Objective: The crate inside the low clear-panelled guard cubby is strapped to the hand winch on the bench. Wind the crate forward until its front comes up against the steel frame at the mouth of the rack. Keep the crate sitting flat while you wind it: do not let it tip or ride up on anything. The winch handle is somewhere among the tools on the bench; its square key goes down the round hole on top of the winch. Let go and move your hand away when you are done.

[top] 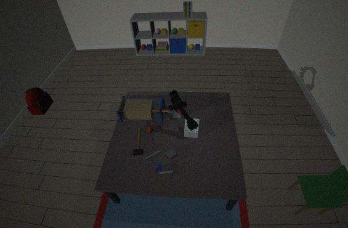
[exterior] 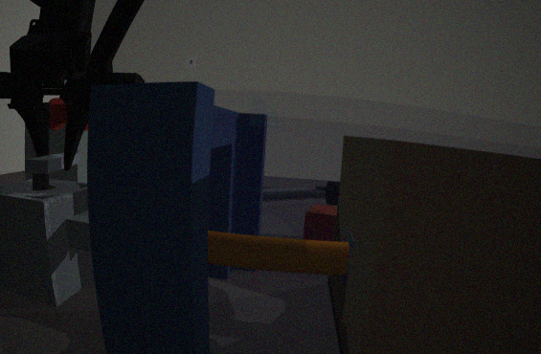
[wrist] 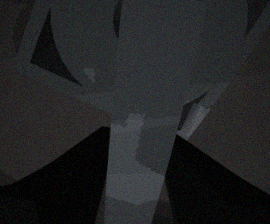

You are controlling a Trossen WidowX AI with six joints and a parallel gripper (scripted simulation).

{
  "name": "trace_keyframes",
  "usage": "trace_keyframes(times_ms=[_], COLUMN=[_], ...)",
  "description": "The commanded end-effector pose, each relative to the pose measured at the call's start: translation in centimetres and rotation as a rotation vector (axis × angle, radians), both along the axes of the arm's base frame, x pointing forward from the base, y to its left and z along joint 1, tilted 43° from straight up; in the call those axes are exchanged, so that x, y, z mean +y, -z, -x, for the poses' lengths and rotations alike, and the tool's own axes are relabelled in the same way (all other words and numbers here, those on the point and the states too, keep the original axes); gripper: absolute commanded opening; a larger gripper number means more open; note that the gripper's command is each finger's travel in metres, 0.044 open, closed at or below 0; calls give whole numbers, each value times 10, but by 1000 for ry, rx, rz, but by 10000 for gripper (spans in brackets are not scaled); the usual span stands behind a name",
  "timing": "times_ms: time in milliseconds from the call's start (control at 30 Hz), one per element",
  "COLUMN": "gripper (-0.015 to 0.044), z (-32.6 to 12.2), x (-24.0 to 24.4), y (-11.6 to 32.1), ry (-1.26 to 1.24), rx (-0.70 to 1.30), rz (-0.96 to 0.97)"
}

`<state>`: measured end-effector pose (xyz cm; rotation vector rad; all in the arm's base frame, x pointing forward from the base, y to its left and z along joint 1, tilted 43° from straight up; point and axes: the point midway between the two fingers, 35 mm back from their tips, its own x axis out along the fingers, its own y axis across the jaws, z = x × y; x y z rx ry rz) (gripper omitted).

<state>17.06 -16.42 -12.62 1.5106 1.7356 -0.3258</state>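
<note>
The tan crate (top: 138, 109) (exterior: 446, 239) appears flat in the cubby, with a gap between its front and the blue frame (top: 160, 114) (exterior: 146, 215). An orange strap (top: 157, 111) (exterior: 279, 253) runs from the crate through the frame towards the grey winch (top: 177, 116) (exterior: 15, 230) (wrist: 81, 30). The winch handle's grey arm (exterior: 44, 165) (wrist: 136, 170) lies level above the winch top on a dark post (exterior: 40, 182); its red knob (top: 178, 111) (exterior: 56, 115) stands up behind the fingers. My gripper (exterior: 55, 162) (wrist: 137, 139) is shut on the handle's arm. The key's lower end is hidden.
On the bench lie a hammer (top: 138, 140), an orange-red block (top: 149, 129) (exterior: 321, 224), a wrench-like tool (top: 152, 155), a grey block (top: 170, 154), a blue piece (top: 159, 167) and a small grey tool (top: 165, 172). My arm reaches down to the winch from the back of the table.
</note>
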Motion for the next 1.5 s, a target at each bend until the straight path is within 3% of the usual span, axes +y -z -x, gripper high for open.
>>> trace_keyframes(times_ms=[0, 767, 1467], gripper=[0, 0, 0], z=[-2, -13, -12], x=[1, 4, 9], y=[1, 0, 8], ry=[40, 214, 186], rx=[36, 190, 154], rz=[0, -19, -47])
